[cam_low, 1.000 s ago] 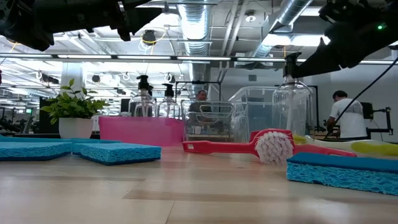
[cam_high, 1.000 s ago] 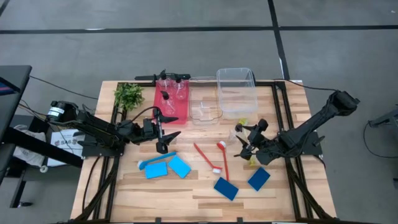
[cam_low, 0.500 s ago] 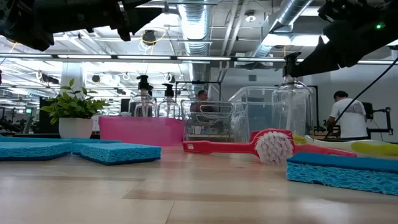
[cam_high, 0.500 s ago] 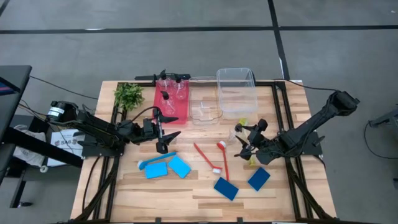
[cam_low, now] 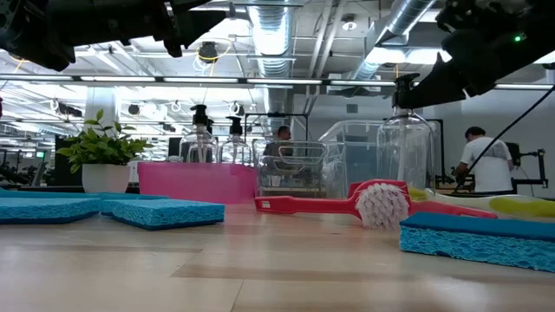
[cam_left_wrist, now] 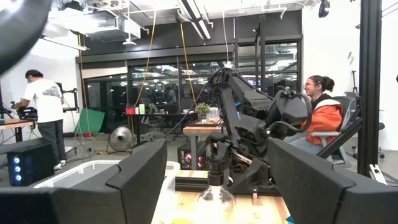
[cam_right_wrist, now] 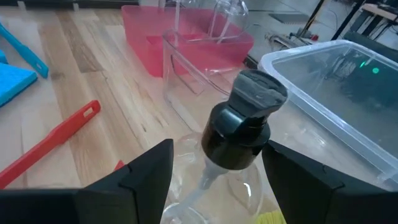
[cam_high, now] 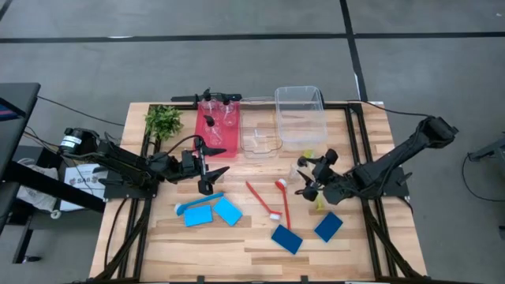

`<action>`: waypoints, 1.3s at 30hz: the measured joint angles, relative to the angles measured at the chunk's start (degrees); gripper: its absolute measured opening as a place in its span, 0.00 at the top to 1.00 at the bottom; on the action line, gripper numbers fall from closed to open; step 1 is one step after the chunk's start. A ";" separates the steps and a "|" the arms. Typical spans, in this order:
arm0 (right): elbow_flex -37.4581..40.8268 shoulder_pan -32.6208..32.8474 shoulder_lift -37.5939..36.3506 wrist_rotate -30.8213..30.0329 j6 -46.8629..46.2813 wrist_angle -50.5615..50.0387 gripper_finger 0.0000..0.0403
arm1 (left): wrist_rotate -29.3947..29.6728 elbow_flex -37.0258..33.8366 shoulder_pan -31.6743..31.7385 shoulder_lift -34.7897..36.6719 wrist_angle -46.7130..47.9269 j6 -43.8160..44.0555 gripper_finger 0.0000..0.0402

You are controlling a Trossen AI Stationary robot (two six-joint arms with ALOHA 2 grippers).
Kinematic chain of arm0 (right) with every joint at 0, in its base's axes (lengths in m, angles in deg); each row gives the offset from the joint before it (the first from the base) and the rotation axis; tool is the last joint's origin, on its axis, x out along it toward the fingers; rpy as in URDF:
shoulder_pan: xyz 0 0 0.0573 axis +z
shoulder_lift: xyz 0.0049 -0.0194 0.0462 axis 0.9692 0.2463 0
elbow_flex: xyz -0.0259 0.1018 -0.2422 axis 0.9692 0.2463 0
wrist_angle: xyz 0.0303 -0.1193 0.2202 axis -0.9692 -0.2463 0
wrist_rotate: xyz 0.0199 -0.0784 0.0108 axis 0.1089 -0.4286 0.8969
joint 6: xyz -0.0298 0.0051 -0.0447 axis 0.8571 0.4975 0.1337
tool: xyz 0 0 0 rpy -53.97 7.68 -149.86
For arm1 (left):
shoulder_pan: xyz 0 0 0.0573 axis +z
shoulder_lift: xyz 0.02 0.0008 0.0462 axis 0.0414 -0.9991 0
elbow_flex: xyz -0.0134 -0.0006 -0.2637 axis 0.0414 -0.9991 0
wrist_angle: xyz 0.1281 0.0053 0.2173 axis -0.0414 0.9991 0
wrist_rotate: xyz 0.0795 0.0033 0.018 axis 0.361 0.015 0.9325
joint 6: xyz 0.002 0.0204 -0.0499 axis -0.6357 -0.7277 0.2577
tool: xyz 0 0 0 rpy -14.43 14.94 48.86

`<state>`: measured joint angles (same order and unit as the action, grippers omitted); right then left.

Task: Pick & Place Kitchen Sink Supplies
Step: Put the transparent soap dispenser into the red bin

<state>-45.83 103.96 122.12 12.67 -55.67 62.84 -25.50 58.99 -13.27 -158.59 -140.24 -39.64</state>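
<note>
Pump bottle [cam_right_wrist: 239, 134]: upright on the counter [cam_high: 245, 237], just beside the large clear bin [cam_high: 300, 118], framed by the spread fingers [cam_right_wrist: 146, 177] of the right gripper [cam_high: 310, 178]. Standing one to each side of the black top, with a gap on both sides; no squeeze on the clear body visible. Cannot tell from the wrist view whether the lower body is touched.

Shifted a touch since a second ago: edged closer along the counter toward the bottle, so that the neck now sits more squarely between the two fingers. Not lifted, not tipped; same spot in the low view as before.

Taken as the end of an approach, then: aligned for a grasp, closing not yet begun. Likely next: pinch on the body below the pump, then a carry to a bin, perhaps the pink bin [cam_high: 218, 126], already holding similar bottles.

Farther out, nothing altered. Left gripper [cam_high: 211, 168] hovering as before over the counter's left half, fingers wide apart, nothing between them. Red brushes [cam_high: 263, 201] and blue sponges [cam_high: 229, 211] lying flat and untouched.
</note>
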 joint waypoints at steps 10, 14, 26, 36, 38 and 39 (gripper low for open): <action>0.00 -1.02 0.02 0.28 -0.02 0.25 0.52 | 0.00 0.00 0.02 0.00 0.00 0.00 0.30; 0.00 -1.02 0.02 0.23 0.15 0.89 0.59 | 0.00 0.00 0.01 0.00 0.00 0.00 0.30; 0.00 -0.98 0.02 -0.12 0.48 1.25 0.68 | 0.00 0.00 0.01 0.01 0.01 0.00 0.30; 0.00 -0.98 0.02 -0.12 1.97 2.77 0.70 | 0.00 0.00 0.02 0.02 0.00 0.00 0.30; 0.00 -0.98 0.02 -0.12 1.97 2.78 0.71 | 0.00 0.00 0.00 0.00 0.02 0.00 0.30; 0.00 -0.98 0.02 -0.12 1.97 2.78 0.71 | 0.00 0.00 0.01 0.01 0.01 0.00 0.30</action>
<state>-45.83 102.98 122.14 12.55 -53.70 65.62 -25.50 58.99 -13.26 -158.58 -140.23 -39.64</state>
